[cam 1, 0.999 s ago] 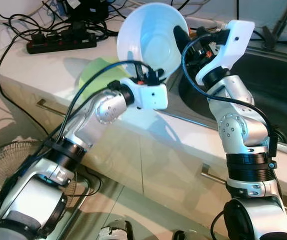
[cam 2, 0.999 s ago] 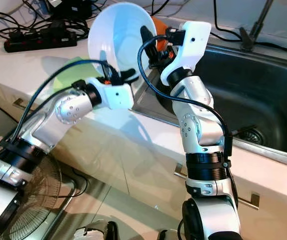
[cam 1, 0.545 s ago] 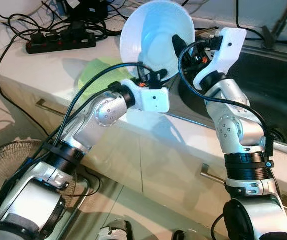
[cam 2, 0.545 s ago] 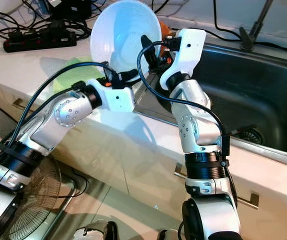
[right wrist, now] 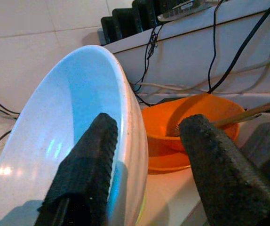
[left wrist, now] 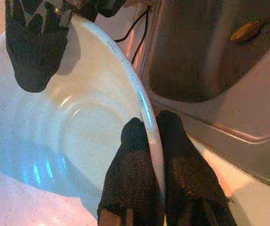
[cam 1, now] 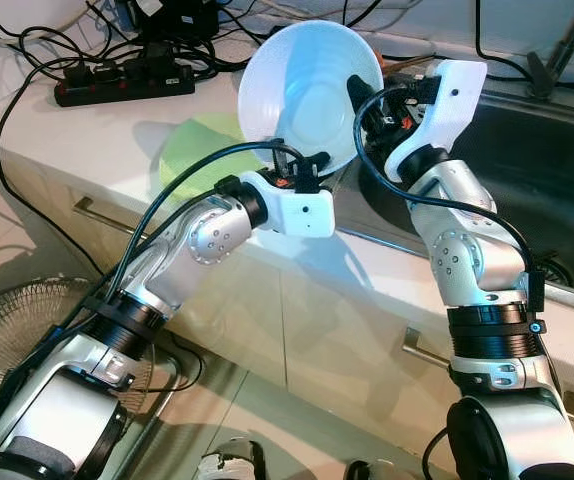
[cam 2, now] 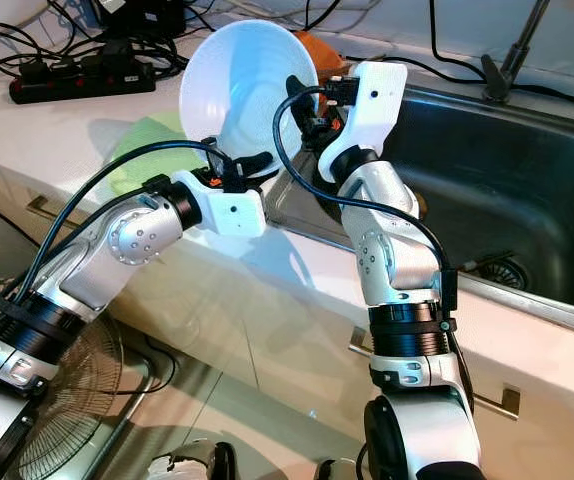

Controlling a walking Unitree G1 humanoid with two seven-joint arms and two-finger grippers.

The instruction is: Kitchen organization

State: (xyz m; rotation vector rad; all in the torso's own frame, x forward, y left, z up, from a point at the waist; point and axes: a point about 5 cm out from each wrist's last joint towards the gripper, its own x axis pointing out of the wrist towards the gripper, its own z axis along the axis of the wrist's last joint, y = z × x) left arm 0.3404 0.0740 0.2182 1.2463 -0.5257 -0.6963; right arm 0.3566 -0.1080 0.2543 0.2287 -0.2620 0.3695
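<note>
Nearest, the left gripper (left wrist: 149, 155) is clamped on the near rim of the large white round bowl (cam 1: 302, 95), holding it tilted up on edge above the tabletop (cam 1: 87, 140), just left of the steel sink (cam 2: 507, 190). The right gripper (right wrist: 146, 155) straddles the bowl's right rim with fingers spread apart, one inside and one outside, so closing would likely pinch that rim. Beyond it an orange bowl (right wrist: 191, 122) rests on the far tabletop.

One white bowl (cam 1: 307, 90), one orange bowl (right wrist: 191, 125), two pincers.
</note>
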